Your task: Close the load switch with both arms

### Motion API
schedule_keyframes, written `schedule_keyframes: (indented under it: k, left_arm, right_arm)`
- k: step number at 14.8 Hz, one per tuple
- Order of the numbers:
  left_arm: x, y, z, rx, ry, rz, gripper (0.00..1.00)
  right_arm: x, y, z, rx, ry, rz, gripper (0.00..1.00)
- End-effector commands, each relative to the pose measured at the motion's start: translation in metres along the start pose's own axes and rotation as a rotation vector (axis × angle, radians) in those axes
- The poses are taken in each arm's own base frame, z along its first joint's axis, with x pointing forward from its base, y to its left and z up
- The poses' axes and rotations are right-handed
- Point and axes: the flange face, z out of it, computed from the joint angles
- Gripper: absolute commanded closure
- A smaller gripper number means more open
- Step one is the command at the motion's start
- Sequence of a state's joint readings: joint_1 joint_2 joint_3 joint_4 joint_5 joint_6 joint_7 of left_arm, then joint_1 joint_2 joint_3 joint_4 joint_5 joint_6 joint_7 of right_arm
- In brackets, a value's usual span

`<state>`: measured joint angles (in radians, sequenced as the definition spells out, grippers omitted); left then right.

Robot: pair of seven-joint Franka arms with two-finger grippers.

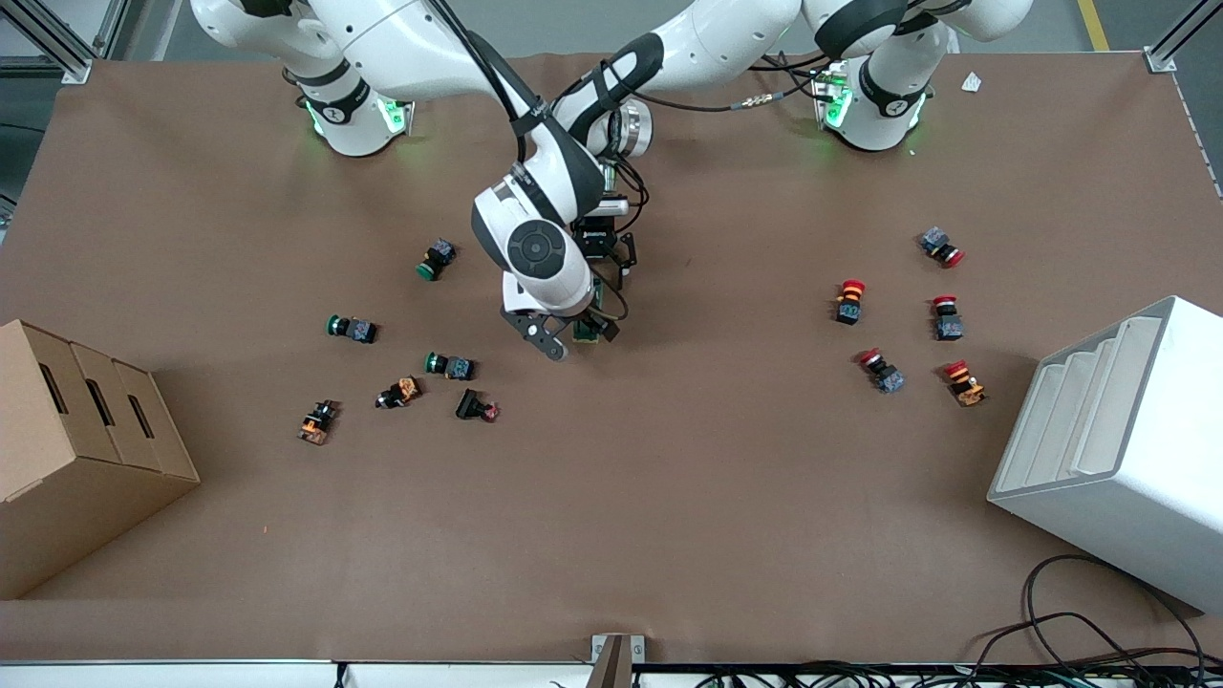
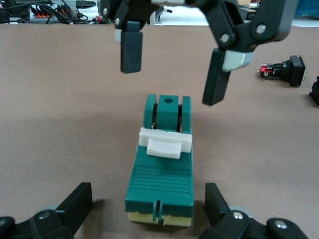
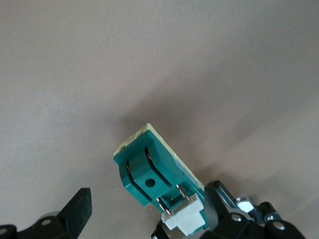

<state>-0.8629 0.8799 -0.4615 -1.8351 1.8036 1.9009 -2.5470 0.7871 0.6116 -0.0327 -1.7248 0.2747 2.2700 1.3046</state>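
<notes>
The load switch [image 1: 590, 332] is a dark-green block with a cream base that lies flat at the table's middle. In the left wrist view the load switch [image 2: 162, 174] has its white lever [image 2: 164, 143] across its top. My left gripper [image 2: 148, 195] is open and low, with one finger on each side of the switch's end, not touching it. My right gripper [image 2: 172, 82] is open and hovers over the switch's other end. In the right wrist view the switch [image 3: 149, 177] lies between the right gripper's [image 3: 148, 201] fingers, with the lever [image 3: 187, 219] close to one finger. Both grippers meet over it in the front view, the right [image 1: 576, 337] and the left [image 1: 611, 275].
Green, orange and black push-buttons [image 1: 449, 364] lie scattered toward the right arm's end, near a cardboard box [image 1: 76, 449]. Several red push-buttons [image 1: 881, 371] lie toward the left arm's end, beside a white stepped bin [image 1: 1118, 449].
</notes>
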Motion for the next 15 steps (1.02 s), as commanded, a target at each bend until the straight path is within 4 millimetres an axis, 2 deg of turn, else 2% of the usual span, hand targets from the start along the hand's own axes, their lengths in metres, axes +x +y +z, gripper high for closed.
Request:
schedule_keyframes:
  k: [1, 8, 12, 15]
  left_arm:
    - [-0.023, 0.006, 0.005, -0.021, -0.025, -0.003, 0.01]
    - [-0.029, 0.004, 0.006, -0.018, -0.028, 0.003, 0.01]
    - [-0.030, 0.004, 0.005, -0.020, -0.030, 0.004, 0.01]
    - [-0.030, 0.003, 0.005, -0.019, -0.030, 0.006, 0.01]
  right_arm:
    - [-0.015, 0.010, -0.002, 0.008, -0.022, 0.004, 0.00]
    - [-0.033, 0.022, 0.021, -0.008, -0.018, -0.019, 0.00]
    - [-0.044, 0.021, 0.023, 0.016, -0.048, -0.004, 0.00]
    - [-0.044, 0.019, 0.024, 0.031, -0.051, 0.005, 0.00]
